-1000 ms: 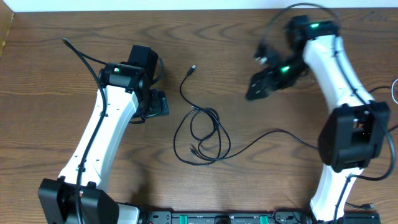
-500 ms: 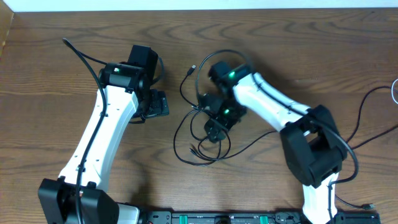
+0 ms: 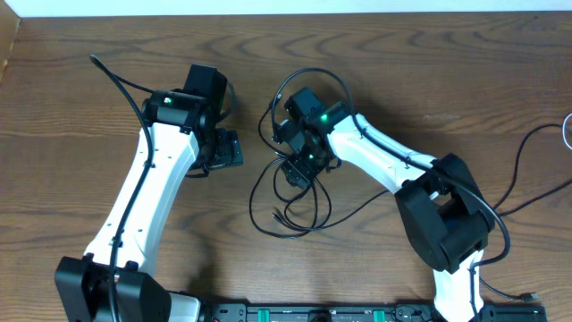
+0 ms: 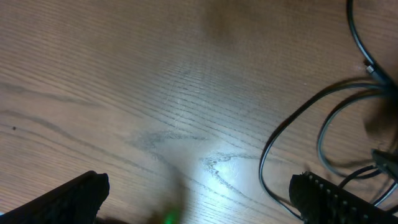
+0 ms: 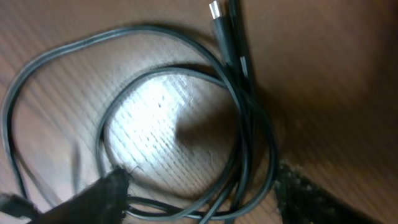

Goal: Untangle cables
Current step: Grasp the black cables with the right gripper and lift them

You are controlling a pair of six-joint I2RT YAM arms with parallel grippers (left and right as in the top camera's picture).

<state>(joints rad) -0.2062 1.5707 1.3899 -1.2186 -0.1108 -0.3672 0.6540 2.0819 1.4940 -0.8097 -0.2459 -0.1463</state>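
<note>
A thin black cable (image 3: 284,213) lies in tangled loops at the table's middle. One plug end (image 3: 279,96) reaches toward the back, and a tail (image 3: 375,199) runs right under my right arm. My right gripper (image 3: 300,170) is open and low over the top of the loops. In the right wrist view several black strands (image 5: 244,118) pass between its open fingers (image 5: 199,202). My left gripper (image 3: 223,150) is open and empty just left of the loops; its wrist view shows its open fingers (image 4: 199,205) and the cable (image 4: 280,134) at the right. A sliver of white cable (image 3: 568,130) shows at the right edge.
A thick black arm cable (image 3: 121,79) trails from the left arm toward the back left. A dark cord (image 3: 527,148) curves near the right edge. The table's back edge (image 3: 268,12) meets a white wall.
My right arm swung from the back right down onto the cable loops at the middle, then shifted slightly up and left. The left arm has not moved.
</note>
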